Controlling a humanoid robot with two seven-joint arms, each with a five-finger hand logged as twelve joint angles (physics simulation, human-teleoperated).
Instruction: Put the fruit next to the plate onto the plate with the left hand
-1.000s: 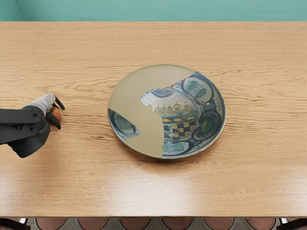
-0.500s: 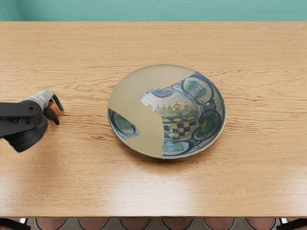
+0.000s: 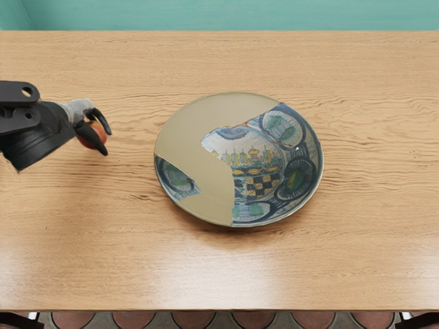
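One small red-orange fruit (image 3: 97, 137) shows between the dark fingers (image 3: 104, 120) of the left hand (image 3: 81, 122). It is out at about nine to ten o'clock from the plate (image 3: 164, 130), apart from the rim, with bare table (image 3: 219, 260) between them. It is not on the plate yet. Only a sliver of the fruit shows, so I cannot name its kind, nor tell whether it rides clear of the wood or grazes it.

The fingers are curled narrow around the fruit, one hooking over its top and another crossing under its front. The fruit fills the gap between them. The hold looks like a pinch at the fingertips rather than a full palm wrap.

The step in hand appears to be the carry toward the plate. To do it well, the hand should travel toward three o'clock with the fruit high enough to pass over the plate's raised rim. A small round thing held at the fingertips can roll out if the hand jolts or the wrist turns, so a smooth, level path suits it. The release is best made low over the middle of the plate, not at the near edge. The dish slopes inward there, and a fruit dropped from height could bounce or roll back over the rim.

The right arm is not to be seen.
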